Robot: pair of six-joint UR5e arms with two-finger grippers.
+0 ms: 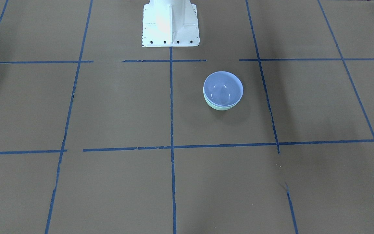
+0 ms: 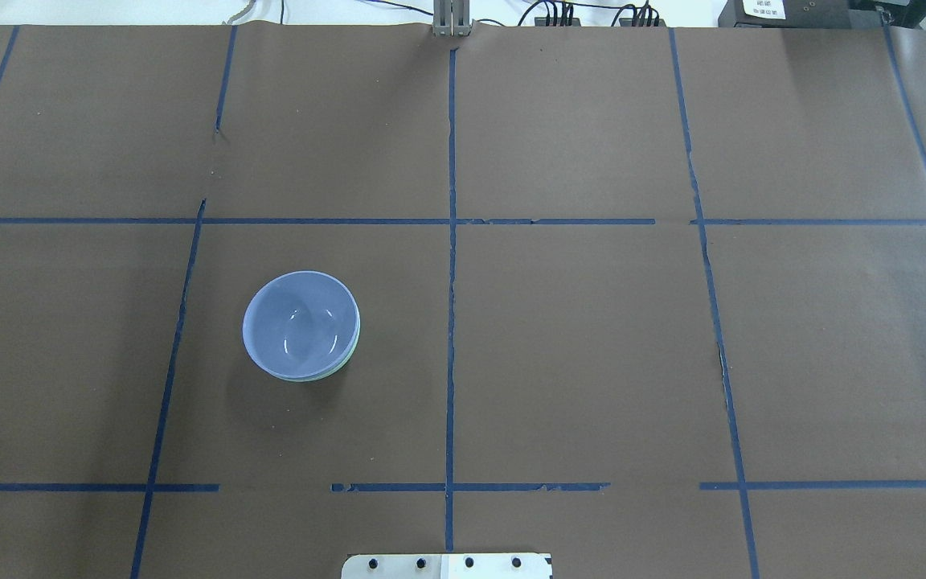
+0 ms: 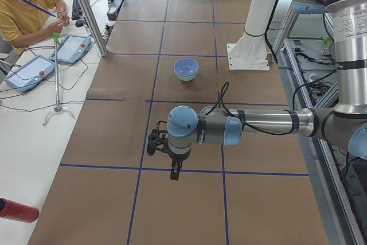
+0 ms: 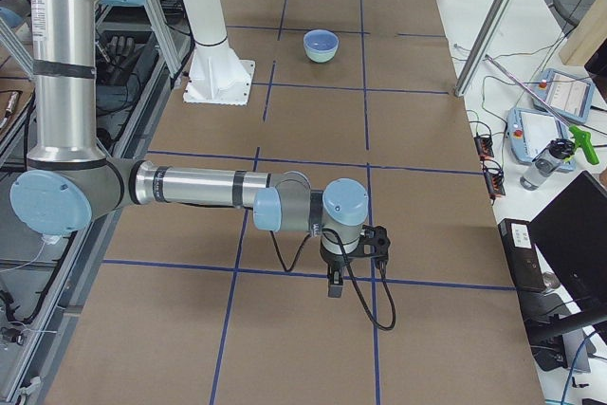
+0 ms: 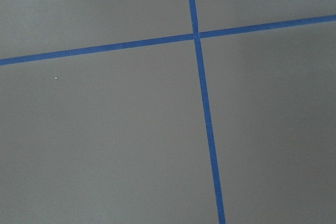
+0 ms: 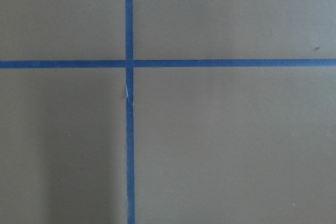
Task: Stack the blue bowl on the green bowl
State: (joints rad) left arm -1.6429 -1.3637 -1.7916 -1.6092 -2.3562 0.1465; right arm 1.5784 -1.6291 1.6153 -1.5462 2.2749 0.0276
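The blue bowl (image 1: 222, 88) sits nested inside the green bowl (image 1: 221, 107), upright on the brown table. Only a thin mint rim and lower wall of the green bowl (image 2: 353, 346) show under the blue bowl (image 2: 300, 323). Both also show in the side views: the blue bowl (image 3: 186, 66) (image 4: 321, 41) on the green bowl (image 3: 186, 77) (image 4: 320, 57). My left gripper (image 3: 175, 171) hangs over the table far from the bowls, seen only from the side. My right gripper (image 4: 334, 286) likewise. I cannot tell whether either is open or shut. Neither holds a bowl.
The white robot base (image 1: 170, 24) stands at the table's edge. Blue tape lines (image 2: 451, 322) grid the brown paper. Both wrist views show only paper and tape. An operator (image 3: 23, 7) sits at a side desk with tablets; a stand (image 3: 56, 78) is nearby.
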